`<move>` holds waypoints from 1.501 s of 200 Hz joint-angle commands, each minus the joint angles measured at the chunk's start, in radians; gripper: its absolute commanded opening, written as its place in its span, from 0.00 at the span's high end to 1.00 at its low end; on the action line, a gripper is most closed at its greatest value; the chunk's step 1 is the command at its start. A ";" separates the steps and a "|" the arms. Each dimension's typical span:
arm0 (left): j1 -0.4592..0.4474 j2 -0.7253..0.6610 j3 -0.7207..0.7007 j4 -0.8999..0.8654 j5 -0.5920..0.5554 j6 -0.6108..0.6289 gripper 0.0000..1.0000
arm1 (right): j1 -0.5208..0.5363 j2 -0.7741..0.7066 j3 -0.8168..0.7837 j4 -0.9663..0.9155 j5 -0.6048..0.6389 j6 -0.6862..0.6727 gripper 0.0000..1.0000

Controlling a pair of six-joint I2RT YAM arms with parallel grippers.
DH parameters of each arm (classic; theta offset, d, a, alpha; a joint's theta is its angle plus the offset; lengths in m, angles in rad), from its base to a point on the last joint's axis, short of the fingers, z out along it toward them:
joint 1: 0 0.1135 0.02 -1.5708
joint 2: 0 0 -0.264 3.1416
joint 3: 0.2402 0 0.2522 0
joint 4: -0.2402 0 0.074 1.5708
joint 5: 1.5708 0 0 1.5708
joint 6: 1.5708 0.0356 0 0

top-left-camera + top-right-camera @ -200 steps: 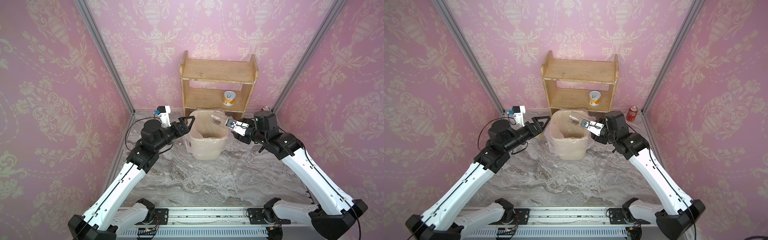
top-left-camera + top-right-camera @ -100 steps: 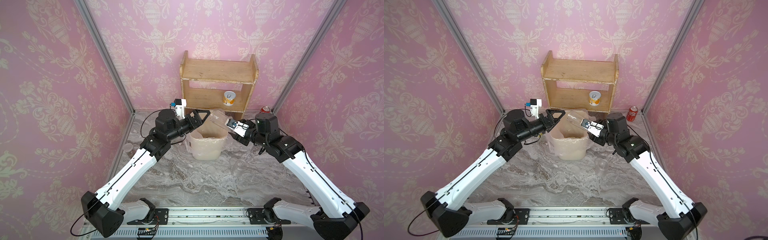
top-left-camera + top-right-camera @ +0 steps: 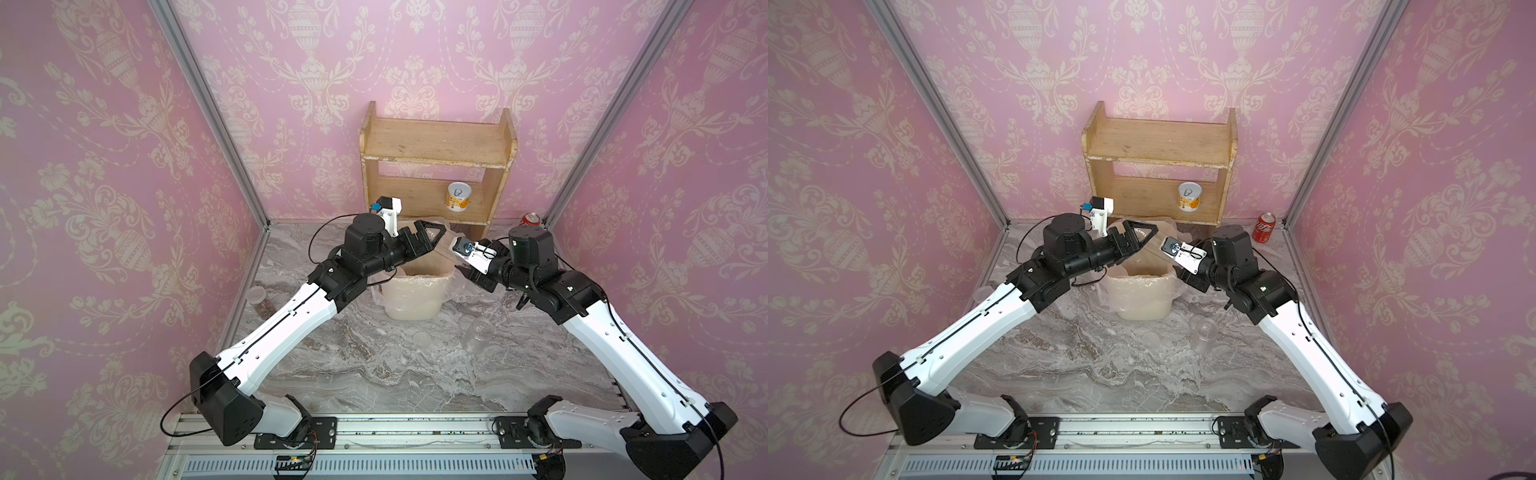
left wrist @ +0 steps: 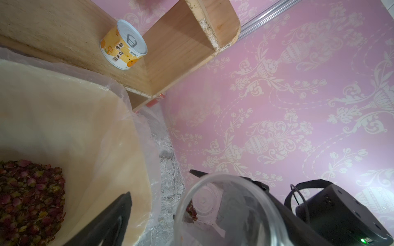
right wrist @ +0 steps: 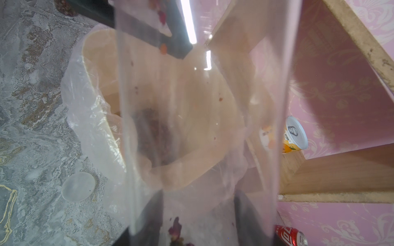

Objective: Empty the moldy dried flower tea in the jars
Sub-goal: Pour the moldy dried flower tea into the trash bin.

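Observation:
My right gripper [image 5: 199, 213] is shut on a clear jar [image 3: 445, 246], held tilted with its mouth over the lined bin [image 3: 415, 291]. The jar [image 4: 226, 213] is almost empty; a few buds [image 4: 191, 210] cling near its bottom. The moldy dried flower tea [image 4: 27, 202] lies heaped in the bin. My left gripper [image 3: 432, 232] hangs open over the bin, right at the jar's mouth; one finger [image 4: 119, 208] stands apart from the rim. A lidded jar [image 3: 259, 299] with tea stands by the left wall. An empty jar [image 3: 478, 332] stands right of the bin.
A wooden shelf [image 3: 436, 141] stands against the back wall behind the bin, with a yellow-and-white tin [image 3: 458, 197] on its lower board. A red cola can [image 3: 1264, 226] sits in the back right corner. A loose round lid [image 3: 422, 338] lies on the marble tabletop [image 3: 374, 374].
My left arm has swung from the bin's left side to over the bin, bringing its open gripper up to the jar's mouth. The right arm and its jar have hardly moved.

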State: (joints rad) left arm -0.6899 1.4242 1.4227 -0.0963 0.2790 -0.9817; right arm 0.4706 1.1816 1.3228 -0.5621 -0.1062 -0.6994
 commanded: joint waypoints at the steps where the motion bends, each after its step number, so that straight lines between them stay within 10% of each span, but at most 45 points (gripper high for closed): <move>1: -0.020 0.011 0.037 0.006 -0.068 0.028 0.09 | -0.008 0.012 0.030 0.004 -0.026 0.049 0.90; 124: -0.047 0.064 0.025 0.094 -0.130 0.011 0.53 | -0.008 0.050 0.072 -0.023 -0.056 0.126 0.80; 300: 0.018 0.036 -0.047 0.209 -0.125 -0.097 0.76 | -0.009 -0.095 0.000 0.004 -0.105 0.190 0.06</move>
State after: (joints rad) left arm -0.6868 1.4811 1.3891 0.0681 0.1726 -1.0512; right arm 0.4603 1.1488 1.3544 -0.5823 -0.1768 -0.5655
